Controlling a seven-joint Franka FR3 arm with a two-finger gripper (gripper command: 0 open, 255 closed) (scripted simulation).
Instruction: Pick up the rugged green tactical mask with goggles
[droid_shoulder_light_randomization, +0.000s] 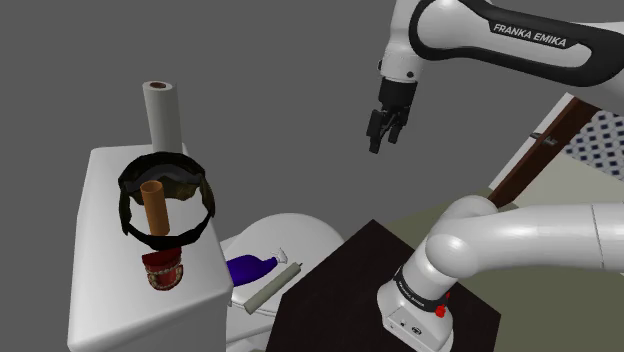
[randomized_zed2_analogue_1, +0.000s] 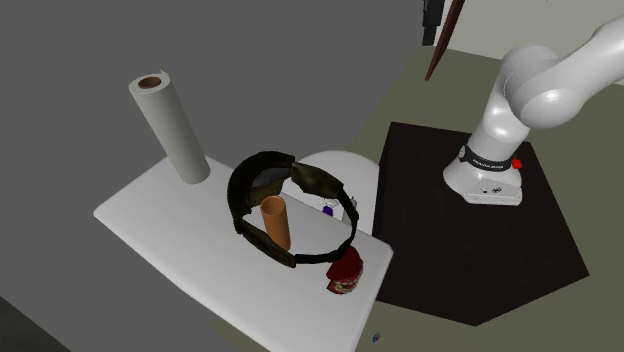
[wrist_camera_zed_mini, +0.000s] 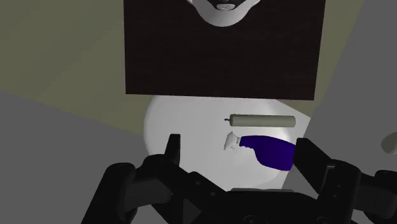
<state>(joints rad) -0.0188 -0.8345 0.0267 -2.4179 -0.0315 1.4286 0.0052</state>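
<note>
As rendered from the two outside views, showed the dark olive mask (droid_shoulder_light_randomization: 165, 172) (randomized_zed2_analogue_1: 305, 180) lying on the white counter (droid_shoulder_light_randomization: 100, 260) (randomized_zed2_analogue_1: 170, 230), with strap looped around an upright tan tube (droid_shoulder_light_randomization: 155, 208) (randomized_zed2_analogue_1: 276, 222). Placed a small red item (droid_shoulder_light_randomization: 163, 270) (randomized_zed2_analogue_1: 344, 272), a model of teeth and gums, just beside the mask at the counter end toward the stand, and a tall pale paper roll (droid_shoulder_light_randomization: 160, 115) (randomized_zed2_analogue_1: 170, 130) upright at the opposite end. Showed the gripper (droid_shoulder_light_randomization: 383, 138) (wrist_camera_zed_mini: 238, 146) hanging high in the air, well apart from the mask, with fingers spread and clasping nothing. Set beneath the gripper, on a rounded white surface (droid_shoulder_light_randomization: 290, 235) (wrist_camera_zed_mini: 178, 121) next to the counter, a blue bottle (droid_shoulder_light_randomization: 248, 267) (wrist_camera_zed_mini: 270, 149) and a grey cylinder (droid_shoulder_light_randomization: 272, 282) (wrist_camera_zed_mini: 262, 120), close together. Located the arm's base on a dark stand (droid_shoulder_light_randomization: 340, 290) (randomized_zed2_analogue_1: 480, 250) (wrist_camera_zed_mini: 222, 51).
</note>
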